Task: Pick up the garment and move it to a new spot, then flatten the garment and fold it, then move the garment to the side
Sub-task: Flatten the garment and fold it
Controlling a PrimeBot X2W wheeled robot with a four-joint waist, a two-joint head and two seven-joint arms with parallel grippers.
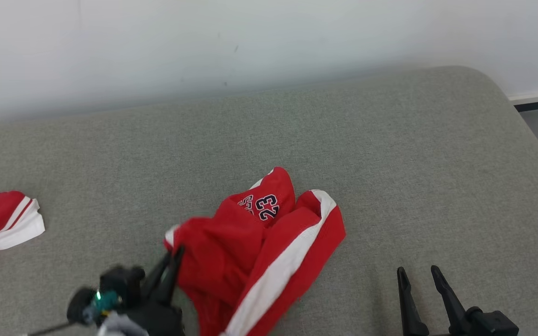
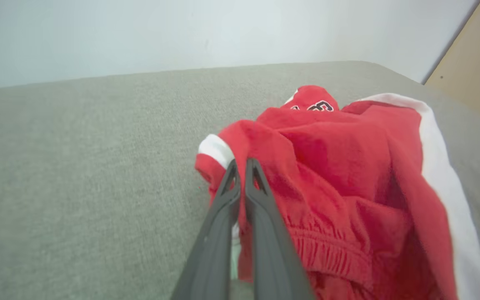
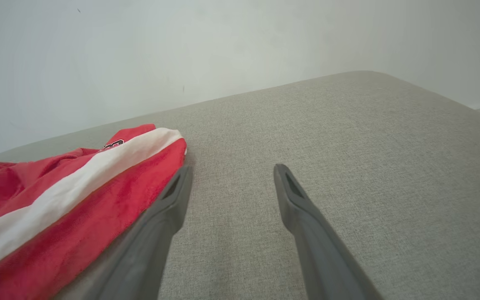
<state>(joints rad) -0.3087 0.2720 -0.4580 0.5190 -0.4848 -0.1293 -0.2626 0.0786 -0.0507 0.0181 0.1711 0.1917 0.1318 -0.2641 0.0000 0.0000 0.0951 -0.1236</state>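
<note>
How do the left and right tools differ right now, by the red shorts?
The left tool is shut, pinching the edge of the red shorts with the white stripe; the right tool is open and holds nothing. The left tool's fingers meet cloth; the right tool's point over the bare grey fabric cushion beside the shorts. Both have two long dark fingers.

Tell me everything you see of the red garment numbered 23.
The garment is soft-looking red fabric with a broad white stripe, a dark 23 print and a gathered elastic waistband. It lies crumpled in a heap on the grey upholstered surface. The left gripper is shut on its left edge, pinching a fold.
</note>
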